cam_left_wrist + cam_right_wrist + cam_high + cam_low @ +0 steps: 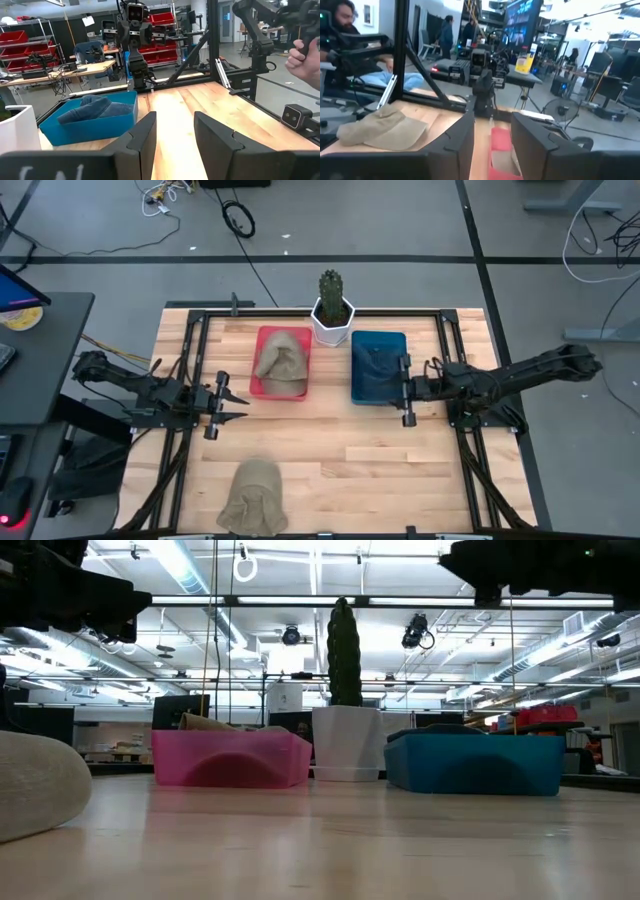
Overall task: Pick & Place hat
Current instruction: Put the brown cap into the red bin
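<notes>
arms: two, black, jointed | left hand (222, 402): flat dark fingers | right hand (405, 391): same

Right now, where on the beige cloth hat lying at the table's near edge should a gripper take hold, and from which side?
Probably the soft domed crown of the beige cloth hat, pinched from straight above. It lies flat and alone on the wooden table, so no edge stands up to grab. The left gripper, open, is nearer than the open right gripper.
</notes>
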You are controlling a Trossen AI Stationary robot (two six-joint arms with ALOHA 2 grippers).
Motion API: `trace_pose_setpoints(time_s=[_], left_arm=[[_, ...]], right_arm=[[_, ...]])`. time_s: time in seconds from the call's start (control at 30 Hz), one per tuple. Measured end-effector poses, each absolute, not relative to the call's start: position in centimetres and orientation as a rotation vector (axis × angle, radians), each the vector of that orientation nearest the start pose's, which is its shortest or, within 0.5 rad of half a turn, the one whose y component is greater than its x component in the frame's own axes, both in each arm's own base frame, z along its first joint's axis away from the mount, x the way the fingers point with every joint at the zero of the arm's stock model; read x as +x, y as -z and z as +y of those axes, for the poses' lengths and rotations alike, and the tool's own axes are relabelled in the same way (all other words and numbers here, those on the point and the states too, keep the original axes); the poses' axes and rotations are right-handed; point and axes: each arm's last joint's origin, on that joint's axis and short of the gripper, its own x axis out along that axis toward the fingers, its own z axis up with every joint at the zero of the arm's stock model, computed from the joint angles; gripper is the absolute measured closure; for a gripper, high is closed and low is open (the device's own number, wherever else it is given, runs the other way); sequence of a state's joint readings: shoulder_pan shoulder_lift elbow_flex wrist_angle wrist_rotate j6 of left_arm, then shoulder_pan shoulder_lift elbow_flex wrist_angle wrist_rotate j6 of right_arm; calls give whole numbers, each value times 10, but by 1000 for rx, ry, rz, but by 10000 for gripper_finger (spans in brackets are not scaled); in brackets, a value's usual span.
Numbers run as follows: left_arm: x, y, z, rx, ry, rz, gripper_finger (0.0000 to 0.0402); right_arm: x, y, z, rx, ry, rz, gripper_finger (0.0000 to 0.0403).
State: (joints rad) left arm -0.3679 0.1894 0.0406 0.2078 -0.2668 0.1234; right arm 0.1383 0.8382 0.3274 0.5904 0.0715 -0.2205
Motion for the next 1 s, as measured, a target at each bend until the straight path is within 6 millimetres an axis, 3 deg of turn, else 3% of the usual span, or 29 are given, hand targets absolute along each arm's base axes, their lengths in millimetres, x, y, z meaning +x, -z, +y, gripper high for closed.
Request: trace_pose_setpoints(time_s=[0.2, 0.33, 0.53, 0.67, 1.0], left_arm=[[103, -183, -31, 69, 98, -68, 266], [102, -194, -32, 12, 115, -181, 266], [97, -214, -42, -8, 424, -404, 266], [98, -219, -49, -23, 487, -465, 266], [126, -245, -85, 70, 606, -394, 266]], right_arm=[[162, -241, 20, -186, -53, -136, 270], [150, -236, 19, -182, -50, -171, 270], [135, -230, 17, -179, -43, -243, 270], [128, -226, 16, -191, -38, -270, 270], [119, -216, 14, -217, -30, -297, 270]])
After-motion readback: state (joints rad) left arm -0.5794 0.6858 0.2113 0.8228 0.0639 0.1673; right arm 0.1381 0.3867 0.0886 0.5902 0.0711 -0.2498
